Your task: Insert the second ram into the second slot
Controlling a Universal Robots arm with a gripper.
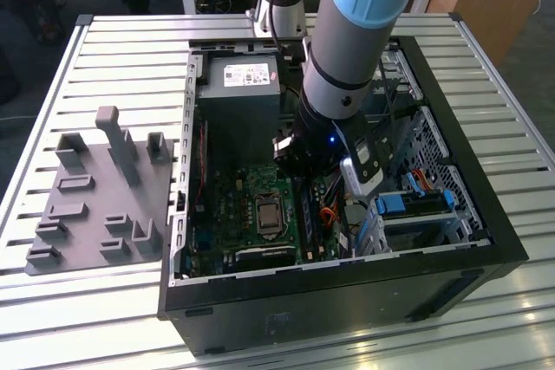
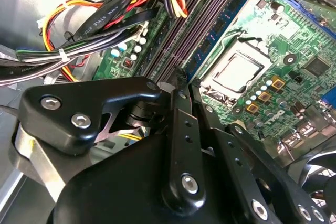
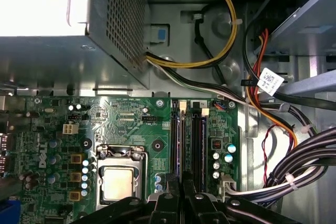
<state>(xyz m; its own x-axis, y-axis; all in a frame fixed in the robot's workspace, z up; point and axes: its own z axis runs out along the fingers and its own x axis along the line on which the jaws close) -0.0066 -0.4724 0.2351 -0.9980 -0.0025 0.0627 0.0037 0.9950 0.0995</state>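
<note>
The fingers [image 3: 181, 195] sit clenched on the memory stick [image 3: 181, 145], pressing it edge-down into its slot [image 3: 174, 140] beside the processor [image 3: 118, 182]; seating it calls for straight, even downward pressure.

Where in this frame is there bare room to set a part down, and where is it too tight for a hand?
Free: the slatted table behind the grey holder tray, and the strip in front of the computer case, toward the exterior view's right. Crowded: inside the case, where the arm hangs over the memory slots, with cable bundles beside them.
</note>
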